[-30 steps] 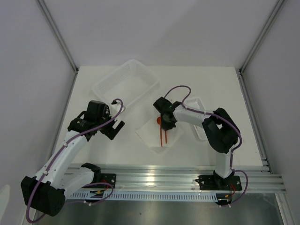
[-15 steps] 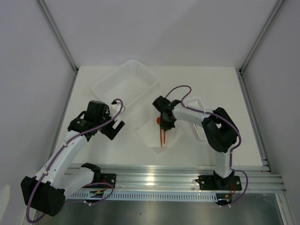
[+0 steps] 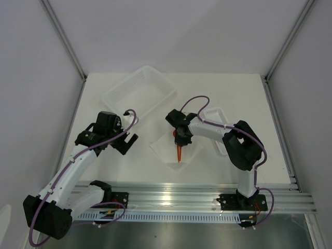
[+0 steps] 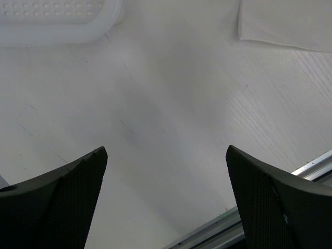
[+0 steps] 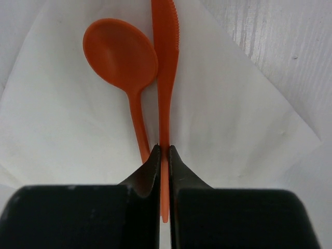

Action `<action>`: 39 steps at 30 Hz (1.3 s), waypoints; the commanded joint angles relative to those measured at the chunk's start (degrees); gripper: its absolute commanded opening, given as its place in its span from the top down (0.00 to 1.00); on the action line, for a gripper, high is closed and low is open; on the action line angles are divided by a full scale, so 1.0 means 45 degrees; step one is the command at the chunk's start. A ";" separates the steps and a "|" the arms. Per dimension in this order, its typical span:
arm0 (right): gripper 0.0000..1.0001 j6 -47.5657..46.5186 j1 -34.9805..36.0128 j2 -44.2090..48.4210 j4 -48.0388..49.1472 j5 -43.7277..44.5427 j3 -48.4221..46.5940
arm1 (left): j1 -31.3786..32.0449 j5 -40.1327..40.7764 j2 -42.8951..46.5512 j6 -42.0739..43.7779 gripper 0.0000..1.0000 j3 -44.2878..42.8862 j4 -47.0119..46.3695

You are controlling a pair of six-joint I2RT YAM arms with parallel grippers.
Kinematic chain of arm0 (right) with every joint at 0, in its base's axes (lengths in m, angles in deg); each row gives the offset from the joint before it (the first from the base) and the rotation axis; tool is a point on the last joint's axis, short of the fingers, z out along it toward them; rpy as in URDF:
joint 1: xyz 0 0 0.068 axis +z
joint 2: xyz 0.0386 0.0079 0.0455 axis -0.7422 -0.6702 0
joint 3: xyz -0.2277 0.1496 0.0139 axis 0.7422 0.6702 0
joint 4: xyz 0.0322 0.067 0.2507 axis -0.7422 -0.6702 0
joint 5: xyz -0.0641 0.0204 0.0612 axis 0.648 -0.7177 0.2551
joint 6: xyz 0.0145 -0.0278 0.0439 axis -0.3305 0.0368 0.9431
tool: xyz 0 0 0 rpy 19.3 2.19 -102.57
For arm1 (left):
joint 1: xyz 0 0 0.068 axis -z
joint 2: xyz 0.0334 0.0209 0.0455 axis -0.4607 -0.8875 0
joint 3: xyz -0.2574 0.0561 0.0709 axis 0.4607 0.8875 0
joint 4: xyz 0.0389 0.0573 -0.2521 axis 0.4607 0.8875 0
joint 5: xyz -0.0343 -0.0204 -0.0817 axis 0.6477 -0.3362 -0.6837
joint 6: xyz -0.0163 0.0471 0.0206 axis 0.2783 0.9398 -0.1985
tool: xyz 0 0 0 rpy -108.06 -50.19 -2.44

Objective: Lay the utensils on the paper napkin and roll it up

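Observation:
My right gripper (image 5: pixel 164 150) is shut on the handle of an orange knife (image 5: pixel 165 67), whose serrated blade points away over the paper napkin (image 5: pixel 233 129). An orange spoon (image 5: pixel 120 54) lies on the napkin just left of the knife, bowl up. From above, the right gripper (image 3: pixel 180 139) hovers over the white napkin (image 3: pixel 165 150), and the orange utensils (image 3: pixel 179 153) stick out below it. The left gripper (image 3: pixel 128 142) stands wide open over bare table, left of the napkin. Nothing lies between the left gripper's (image 4: pixel 166 150) fingers.
A large white mesh basket (image 3: pixel 139 93) sits at the back left, its rim (image 4: pixel 57 26) showing in the left wrist view. A narrow white tray (image 3: pixel 220 129) lies under the right arm. The table's metal rail (image 3: pixel 197 194) runs along the near edge.
The right wrist has shifted slightly left over the napkin with the knife in its grip, covering more of the orange pieces. The left arm has not moved.

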 commanded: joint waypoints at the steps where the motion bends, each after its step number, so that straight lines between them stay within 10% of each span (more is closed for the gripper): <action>1: 1.00 -0.0090 0.0017 0.0530 -0.0289 0.0708 0.0063 | 0.0067 -0.0336 0.0113 -0.0111 0.00 -0.0001 -0.0311; 25: 1.00 -0.0677 -0.0276 0.0297 0.0589 0.0006 0.0258 | 0.0067 -0.0297 0.0074 -0.0111 0.01 0.0038 -0.0311; 39: 0.77 -0.0892 -0.0334 0.0219 0.0512 -0.0287 0.0219 | 0.0067 -0.0277 0.0015 -0.0091 0.01 0.0019 -0.0330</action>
